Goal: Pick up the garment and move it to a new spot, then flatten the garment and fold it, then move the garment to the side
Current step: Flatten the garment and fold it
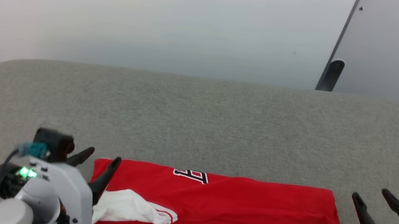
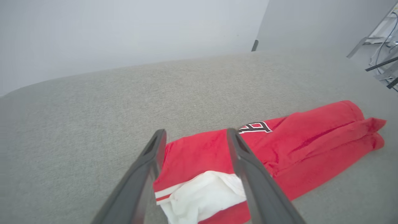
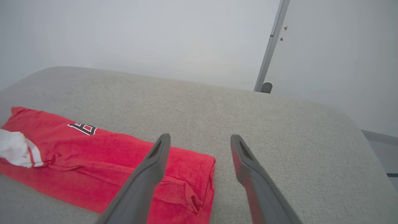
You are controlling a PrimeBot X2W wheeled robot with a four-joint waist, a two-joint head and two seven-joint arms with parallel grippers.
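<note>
The garment [image 1: 232, 208] lies folded into a long red strip along the near edge of the grey padded table [image 1: 198, 119]. A white sleeve with striped trim [image 1: 130, 206] shows at its left end, and part of the black lettering sits on its far edge. My left gripper [image 1: 102, 157] hangs open over the strip's left end, holding nothing; in the left wrist view its fingers [image 2: 195, 134] straddle the red cloth [image 2: 279, 146] and the white sleeve. My right gripper [image 1: 369, 194] stands open just past the strip's right end; in the right wrist view [image 3: 199, 138] the garment [image 3: 93, 155] lies to the left.
The grey table top stretches wide behind the garment, with rounded far corners. A pale wall rises behind it, with a dark post [image 1: 330, 74] at the back right. Metal frames and cables [image 2: 384, 46] stand off the table's right side in the left wrist view.
</note>
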